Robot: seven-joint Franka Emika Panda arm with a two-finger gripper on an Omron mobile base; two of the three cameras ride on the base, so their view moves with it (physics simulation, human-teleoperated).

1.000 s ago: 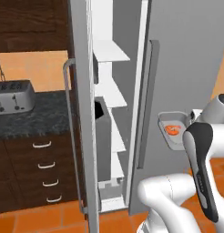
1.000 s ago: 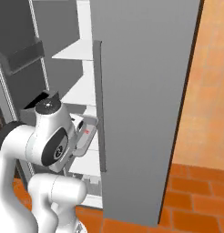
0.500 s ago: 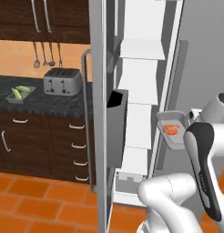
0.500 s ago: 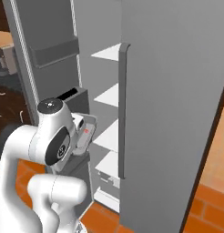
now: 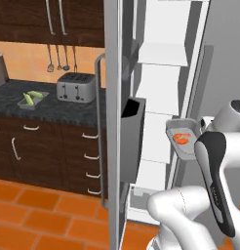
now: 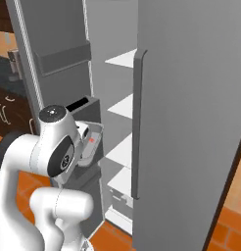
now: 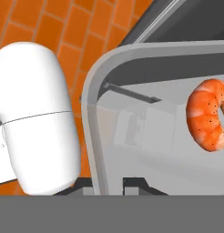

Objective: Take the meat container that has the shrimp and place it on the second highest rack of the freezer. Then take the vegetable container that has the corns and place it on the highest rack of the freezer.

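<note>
The meat container [image 5: 186, 146] is a small grey tray, held in the air in front of the open freezer [image 5: 161, 53], level with its middle shelves. The orange-pink shrimp [image 5: 182, 138] lies in it. In the hand view my gripper [image 7: 107, 185] is shut on the tray's rim [image 7: 93, 136], with the shrimp [image 7: 206, 114] close by. From the right base view the meat container [image 6: 92, 148] sits beside my arm's wrist, near the white shelves [image 6: 121, 106]. On the dark counter at left, the vegetable container [image 5: 25, 104] holds the corns [image 5: 31, 96].
The freezer's open left door [image 5: 112, 107] carries a grey bin [image 5: 132, 132] and a long handle [image 5: 99, 127]. The other door [image 6: 191, 98] stands shut at right with its handle [image 6: 137, 122]. A toaster [image 5: 75, 87] sits on the counter above dark drawers [image 5: 88, 156].
Both base views have shifted, so the base has moved: the counter with the toaster and the corn tray has come into sight at left. The tray stays held in my gripper.
</note>
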